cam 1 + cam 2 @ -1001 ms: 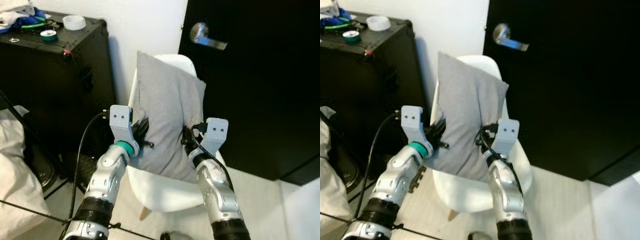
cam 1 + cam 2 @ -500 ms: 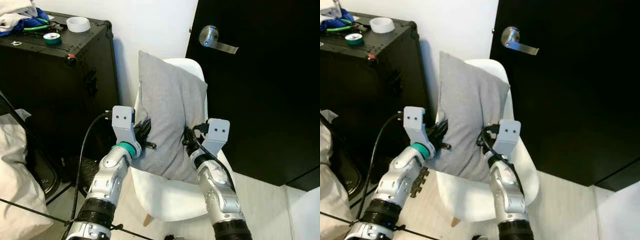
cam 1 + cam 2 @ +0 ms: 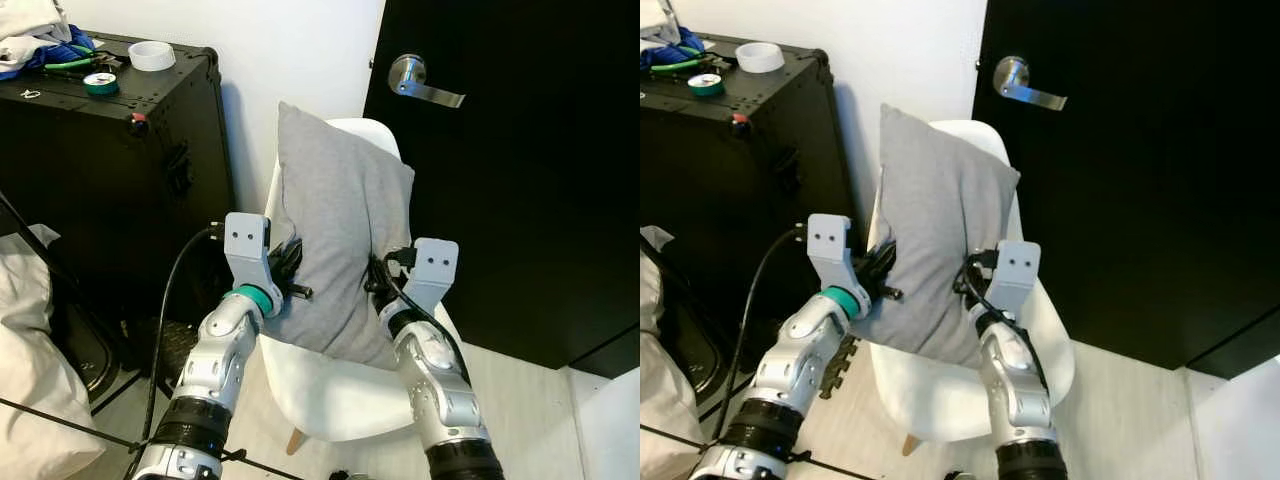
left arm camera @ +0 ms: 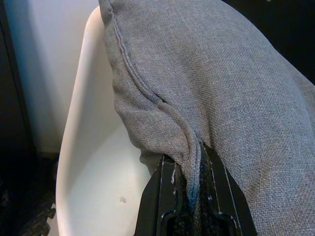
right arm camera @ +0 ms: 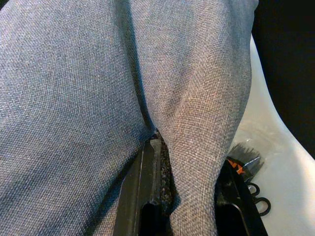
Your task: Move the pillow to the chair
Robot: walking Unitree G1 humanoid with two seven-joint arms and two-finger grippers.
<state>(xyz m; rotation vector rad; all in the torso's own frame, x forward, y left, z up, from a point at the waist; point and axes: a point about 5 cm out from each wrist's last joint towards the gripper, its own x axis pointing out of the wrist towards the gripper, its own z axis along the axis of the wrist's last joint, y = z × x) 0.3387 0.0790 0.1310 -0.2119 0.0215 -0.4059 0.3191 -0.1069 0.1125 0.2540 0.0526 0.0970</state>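
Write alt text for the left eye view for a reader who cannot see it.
Two silver robot arms hold a grey pillow upright against a white chair, the left gripper and right gripper pinching its sides. A black case stands left of the chair, a black door right.

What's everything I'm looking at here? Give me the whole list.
pillow: one, grey, upright on the chair seat, leaning on its back
chair: one, white, between the case and the door
case: one, black, left of the chair by the wall
tape rolls: two, one white, one green, on the case
cloth: white and blue heap, far corner of the case
door: one, black, with a silver handle
bedding: white, lower left
left gripper: one, black, pinching the pillow's left edge
right gripper: one, black, pinching the pillow's right edge
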